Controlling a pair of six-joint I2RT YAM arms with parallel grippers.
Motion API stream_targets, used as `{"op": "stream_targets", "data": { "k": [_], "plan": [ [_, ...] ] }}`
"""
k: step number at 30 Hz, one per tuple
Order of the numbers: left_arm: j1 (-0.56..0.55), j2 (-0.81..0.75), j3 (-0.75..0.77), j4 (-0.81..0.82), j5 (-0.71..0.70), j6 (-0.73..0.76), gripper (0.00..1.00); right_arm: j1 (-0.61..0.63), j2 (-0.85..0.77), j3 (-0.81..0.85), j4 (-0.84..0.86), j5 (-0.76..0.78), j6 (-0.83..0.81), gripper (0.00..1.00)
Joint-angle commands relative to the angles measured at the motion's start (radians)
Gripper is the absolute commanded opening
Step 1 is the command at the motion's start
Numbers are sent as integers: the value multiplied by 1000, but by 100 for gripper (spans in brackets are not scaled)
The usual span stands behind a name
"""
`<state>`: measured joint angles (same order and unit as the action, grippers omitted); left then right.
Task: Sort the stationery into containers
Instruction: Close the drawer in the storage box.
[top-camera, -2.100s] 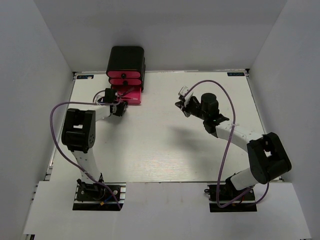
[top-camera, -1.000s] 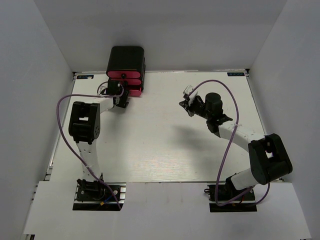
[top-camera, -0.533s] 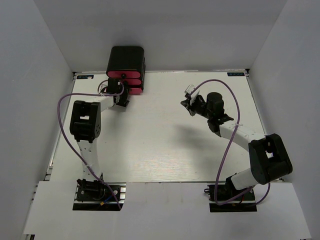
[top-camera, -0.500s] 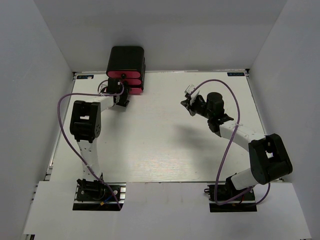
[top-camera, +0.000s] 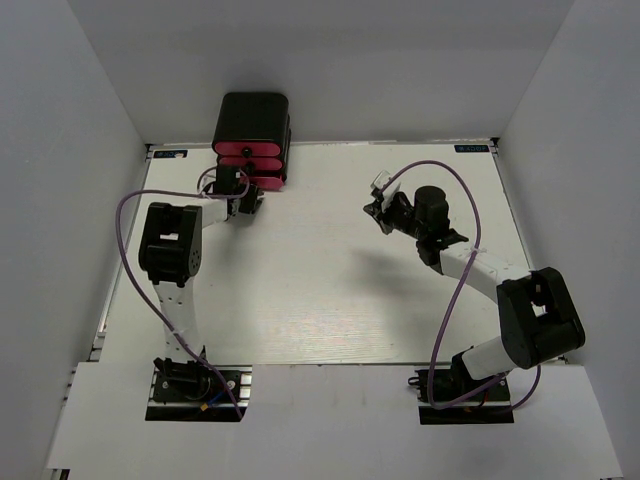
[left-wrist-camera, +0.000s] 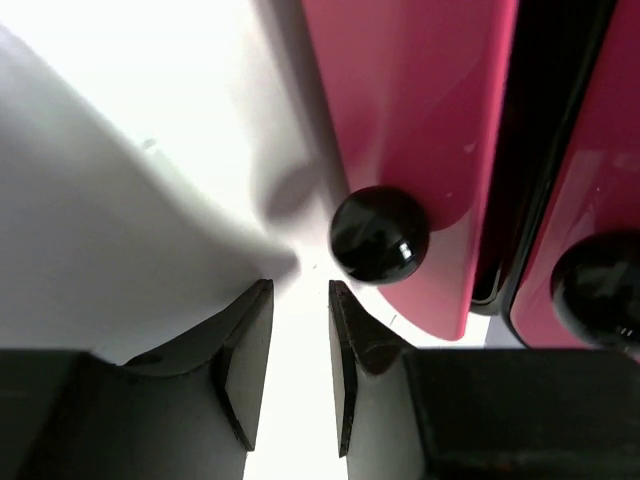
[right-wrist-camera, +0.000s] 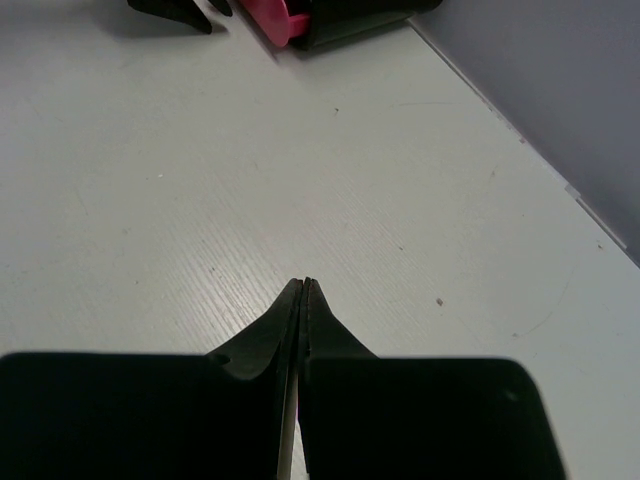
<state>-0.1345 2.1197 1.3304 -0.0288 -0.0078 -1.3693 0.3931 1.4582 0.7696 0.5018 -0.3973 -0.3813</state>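
drawer knob (left-wrist-camera: 380, 236) sits just beyond the left end effector (left-wrist-camera: 300, 290), plain only wrist-side.

Bright, even overhead light nearly washes out the white table (top-camera: 330, 310) in the top view, leaving a faint soft shadow left of the right arm (top-camera: 470, 265). The left wrist close-up is soft, its table blown to pure white, with glints on the black knob (left-wrist-camera: 380, 236) and sheen on the pink drawer front (left-wrist-camera: 420, 130); the right wrist view shows table grain sharply.
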Motion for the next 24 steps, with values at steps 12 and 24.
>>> {"op": "stream_targets", "data": {
  "k": [12, 24],
  "plan": [
    [4, -59, -73, -256, -153, -2, 44, -8, -32, -10, 20, -15, -4, 0],
    [26, -43, 12, -381, -239, -62, 49, -5, -24, -3, 18, -18, -4, 0]
  ]
}}
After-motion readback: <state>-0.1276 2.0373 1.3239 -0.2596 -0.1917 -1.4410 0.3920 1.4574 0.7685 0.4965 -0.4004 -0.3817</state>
